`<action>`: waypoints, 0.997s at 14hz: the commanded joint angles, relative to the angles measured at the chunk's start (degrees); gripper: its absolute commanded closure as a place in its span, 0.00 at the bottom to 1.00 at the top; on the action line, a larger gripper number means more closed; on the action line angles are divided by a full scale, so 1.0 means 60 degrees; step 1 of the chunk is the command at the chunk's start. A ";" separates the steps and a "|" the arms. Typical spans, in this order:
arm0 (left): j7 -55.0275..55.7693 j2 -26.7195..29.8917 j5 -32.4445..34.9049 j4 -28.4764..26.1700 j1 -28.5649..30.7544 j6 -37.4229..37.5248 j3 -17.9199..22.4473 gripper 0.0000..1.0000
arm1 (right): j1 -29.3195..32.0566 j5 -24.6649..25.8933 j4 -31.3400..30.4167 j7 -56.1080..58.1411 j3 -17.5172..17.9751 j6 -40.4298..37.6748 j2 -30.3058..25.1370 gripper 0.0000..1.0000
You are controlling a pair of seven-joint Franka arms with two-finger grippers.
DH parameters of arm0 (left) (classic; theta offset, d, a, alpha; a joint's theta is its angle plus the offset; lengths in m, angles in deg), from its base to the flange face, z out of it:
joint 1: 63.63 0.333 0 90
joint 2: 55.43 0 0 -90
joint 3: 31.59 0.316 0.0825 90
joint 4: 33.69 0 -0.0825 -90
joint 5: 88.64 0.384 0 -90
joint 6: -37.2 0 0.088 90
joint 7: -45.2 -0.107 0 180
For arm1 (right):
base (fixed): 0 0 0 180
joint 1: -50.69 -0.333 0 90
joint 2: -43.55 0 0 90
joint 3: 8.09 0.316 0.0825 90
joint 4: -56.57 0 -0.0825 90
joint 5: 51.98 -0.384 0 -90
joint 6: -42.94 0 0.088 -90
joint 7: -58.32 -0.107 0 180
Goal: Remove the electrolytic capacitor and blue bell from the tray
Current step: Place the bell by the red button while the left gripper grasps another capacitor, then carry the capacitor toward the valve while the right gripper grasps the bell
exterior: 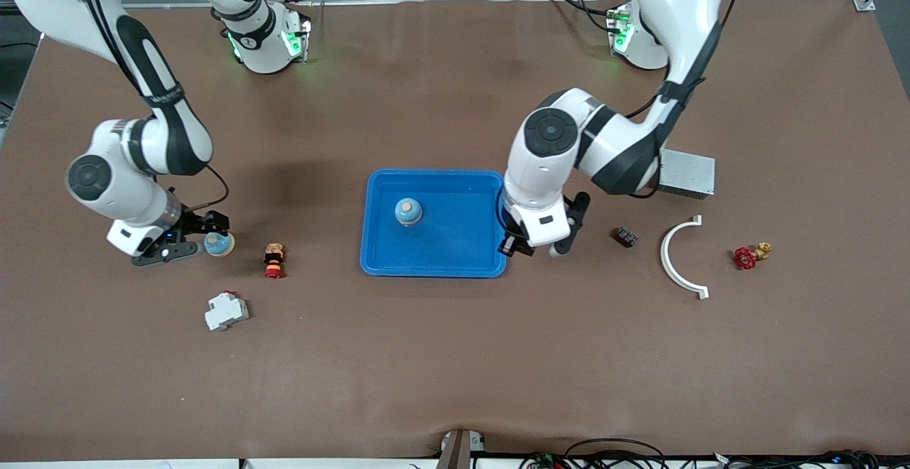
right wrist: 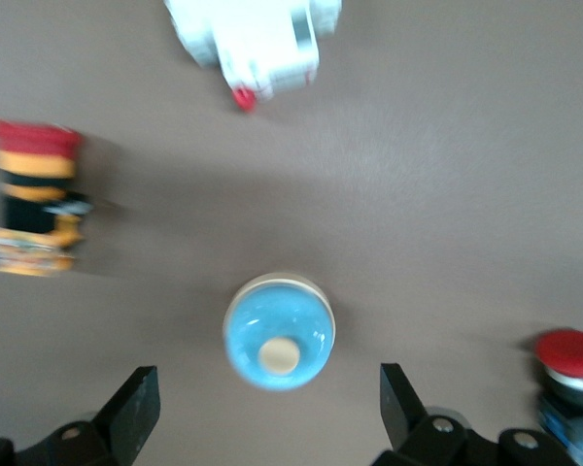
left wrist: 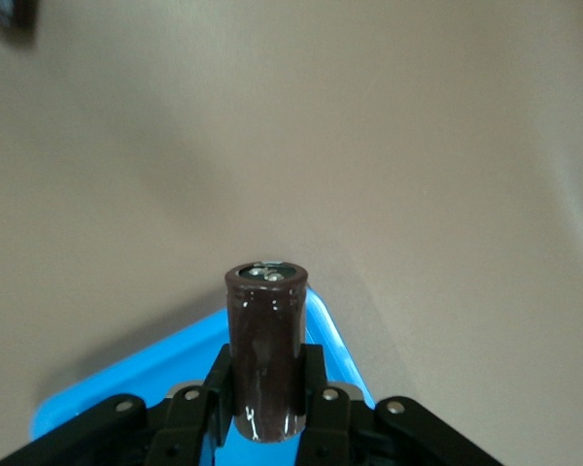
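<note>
Brown table (exterior: 455, 355) carries a blue tray (exterior: 462, 259) beside which the left gripper (exterior: 544, 247) half hides its capacitor (left wrist: 265, 354), clamped upright between both fingers in its wrist view, while the right wrist view shows the right gripper (right wrist: 270, 408) spread wide around a blue bell (right wrist: 278, 331) resting untouched on the table.

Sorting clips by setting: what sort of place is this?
Likely a robotics lab bench: a brown-covered table with loose parts, a blue tray, an electrical breaker and a red valve.

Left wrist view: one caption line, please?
Left end effector grips a brown capacitor above the blue tray's edge.
</note>
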 commanded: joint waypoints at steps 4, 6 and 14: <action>-0.2589 0.0665 -0.0320 -0.0584 0.2035 0.1515 -0.0508 1.00 | -0.1284 -0.1327 0.0894 -0.2427 0.0173 -0.2086 -0.1130 0.00; -0.3244 0.0679 -0.0321 -0.0584 0.2533 0.2041 -0.0508 1.00 | -0.2324 -0.1327 0.0894 -0.4784 0.0158 -0.2058 -0.1218 0.00; -0.7227 0.0899 0.0044 -0.1534 0.4862 0.2923 -0.0479 1.00 | -0.4888 -0.1342 0.0777 -0.8616 0.0144 -0.0930 -0.0663 0.00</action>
